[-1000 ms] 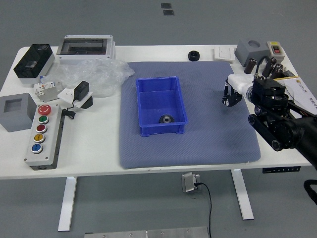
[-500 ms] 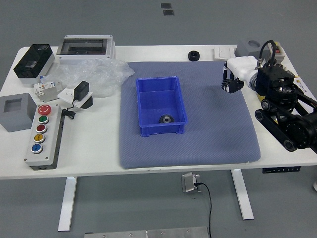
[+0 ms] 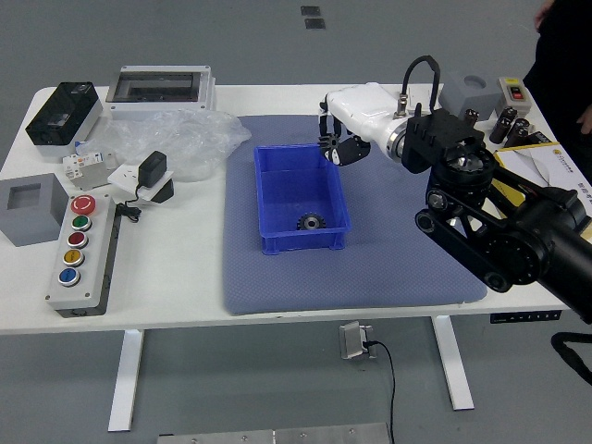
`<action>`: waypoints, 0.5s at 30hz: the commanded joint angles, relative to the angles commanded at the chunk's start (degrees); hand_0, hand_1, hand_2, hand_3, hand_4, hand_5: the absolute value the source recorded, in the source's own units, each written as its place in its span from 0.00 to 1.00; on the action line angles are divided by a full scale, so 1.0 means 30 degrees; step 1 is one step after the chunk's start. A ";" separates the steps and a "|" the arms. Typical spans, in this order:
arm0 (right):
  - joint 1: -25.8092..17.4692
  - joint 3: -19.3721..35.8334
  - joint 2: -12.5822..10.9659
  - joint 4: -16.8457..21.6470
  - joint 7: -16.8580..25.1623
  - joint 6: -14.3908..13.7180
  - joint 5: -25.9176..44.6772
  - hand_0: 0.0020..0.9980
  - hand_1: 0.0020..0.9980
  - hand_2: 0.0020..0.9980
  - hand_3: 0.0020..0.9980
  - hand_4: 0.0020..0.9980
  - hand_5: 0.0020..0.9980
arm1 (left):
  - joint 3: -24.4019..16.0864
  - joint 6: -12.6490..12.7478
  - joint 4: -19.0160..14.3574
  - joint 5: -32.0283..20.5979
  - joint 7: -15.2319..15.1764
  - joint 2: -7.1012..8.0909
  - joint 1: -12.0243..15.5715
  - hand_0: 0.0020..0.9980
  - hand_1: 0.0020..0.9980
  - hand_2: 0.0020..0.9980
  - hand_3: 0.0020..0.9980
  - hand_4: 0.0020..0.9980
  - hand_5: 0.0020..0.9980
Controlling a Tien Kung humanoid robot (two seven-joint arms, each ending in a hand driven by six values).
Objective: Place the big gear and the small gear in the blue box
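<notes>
Right hand [image 3: 348, 141], grip unclear, hovers by the far right corner of the blue box [image 3: 303, 243], likely to add to the gear [image 3: 311, 221] inside.

A robotics lab was indicated: jointed black arm [image 3: 532, 231], seen at three o'clock; push-button box [image 3: 91, 277], nine o'clock; plastic sheeting [image 3: 176, 139], ten o'clock; white worktable [image 3: 171, 277], set beneath.
</notes>
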 joint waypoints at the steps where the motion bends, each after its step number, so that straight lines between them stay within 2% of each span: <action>1: -0.0013 -0.0078 0.0180 -0.0051 0.0002 -0.0019 0.0033 0.59 0.40 0.41 0.44 0.66 0.10 | 0.0006 -0.0001 0.0000 0.0010 0.0001 -0.0003 -0.0004 0.83 0.84 0.84 0.83 0.51 0.08; 5: -0.0174 -0.0310 0.0684 -0.0333 -0.0035 -0.0080 0.0222 0.59 0.40 0.41 0.44 0.66 0.10 | 0.0014 -0.0005 0.0000 0.0030 0.0007 -0.0041 -0.0003 0.83 0.84 0.84 0.83 0.51 0.08; 6: -0.0229 -0.0340 0.0799 -0.0440 -0.0034 -0.0074 0.0281 0.60 0.46 0.48 0.55 0.69 0.09 | -0.0019 -0.0008 0.0000 0.0059 0.0018 -0.0050 0.0005 0.83 0.84 0.84 0.83 0.51 0.08; 11: -0.0354 -0.0345 0.1169 -0.0773 -0.0056 0.0195 0.0456 0.60 0.46 0.48 0.55 0.69 0.09 | -0.0123 -0.0013 0.0000 0.0132 0.0035 -0.0081 0.0005 0.83 0.84 0.84 0.83 0.51 0.08; 12: -0.0354 -0.0326 0.1209 -0.0835 -0.0058 0.0314 0.0486 0.54 0.52 0.61 0.66 0.75 0.34 | -0.0118 -0.0010 0.0000 0.0118 0.0027 -0.0088 -0.0002 0.83 0.84 0.84 0.83 0.51 0.08; 15: -0.0342 -0.0241 0.1258 -0.1001 -0.0046 0.0649 0.0563 0.54 0.52 0.61 0.66 0.75 0.34 | -0.0111 -0.0006 0.0000 0.0091 0.0015 -0.0107 -0.0016 0.83 0.84 0.84 0.83 0.51 0.08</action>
